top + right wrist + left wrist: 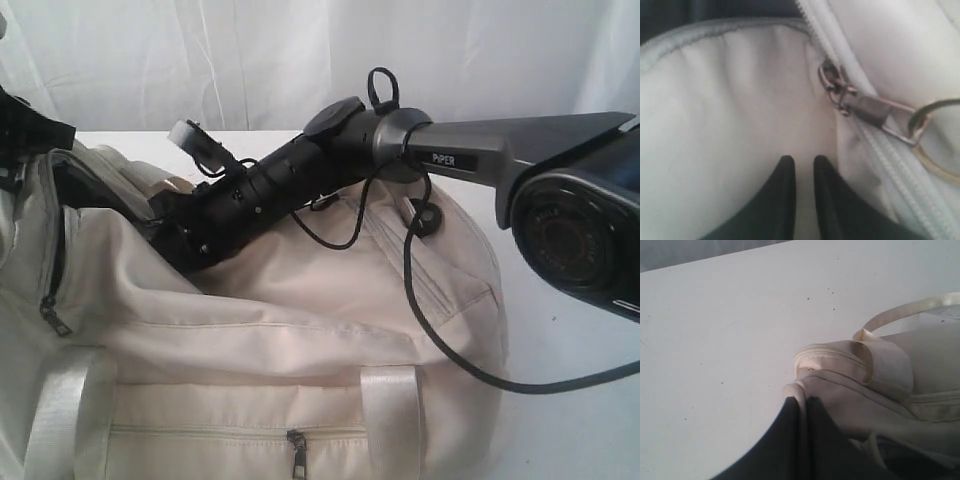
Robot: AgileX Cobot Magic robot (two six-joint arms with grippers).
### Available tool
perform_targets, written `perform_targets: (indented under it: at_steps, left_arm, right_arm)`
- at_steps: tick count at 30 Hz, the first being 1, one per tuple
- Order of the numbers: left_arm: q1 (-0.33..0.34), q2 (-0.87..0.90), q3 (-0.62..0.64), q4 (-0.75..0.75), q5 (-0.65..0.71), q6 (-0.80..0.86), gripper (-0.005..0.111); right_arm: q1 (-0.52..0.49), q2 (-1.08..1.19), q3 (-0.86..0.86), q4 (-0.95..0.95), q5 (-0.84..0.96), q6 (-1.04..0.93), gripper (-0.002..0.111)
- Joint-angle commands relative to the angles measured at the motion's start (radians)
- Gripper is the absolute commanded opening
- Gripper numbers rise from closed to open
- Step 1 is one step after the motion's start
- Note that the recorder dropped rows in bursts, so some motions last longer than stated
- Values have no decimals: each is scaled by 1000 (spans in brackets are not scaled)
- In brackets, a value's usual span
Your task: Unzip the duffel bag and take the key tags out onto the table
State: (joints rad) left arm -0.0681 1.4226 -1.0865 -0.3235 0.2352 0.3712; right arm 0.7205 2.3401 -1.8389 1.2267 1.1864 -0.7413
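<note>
Two grippers were at the duffel bag [300, 330] on the table [570, 350]: left gripper [802, 405] pinched its fabric edge; right gripper [804, 165] nearly closed, empty, beside a zip pull [865, 107].

A white curtain [200, 60] is seen hanging in folds across the top of the exterior view.

I see the white table [720, 340] with some small dark specks on it. The cream duffel bag [300, 340] lies directly on it, and one pale strap [900, 312] of the bag curves above the surface.
</note>
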Motion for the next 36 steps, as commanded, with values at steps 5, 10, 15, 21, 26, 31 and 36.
perform_targets:
  at_steps: [5,10,15,21,26,31,36]
  left_arm:
    - [8,-16,-7,-6,-72,0,0]
    - [8,-16,-7,-6,-58,0,0]
    - [8,-16,-7,-6,-56,0,0]
    - [8,-16,-7,-6,-56,0,0]
    - [8,-16,-7,-6,-56,0,0]
    - [8,-16,-7,-6,-64,0,0]
    - [8,-16,-7,-6,-66,0,0]
  right_arm:
    - [-89,-49,14,407,35,-113,16]
    - [-132,-72,14,394,-60,-113,35]
    - [-151,-72,14,250,-131,-69,68]
    - [-153,-67,14,-3,-155,46,68]
    - [-153,-63,14,-3,-148,47,68]
    - [-139,-61,14,5,-137,42,68]
    - [-110,-45,14,12,-134,22,68]
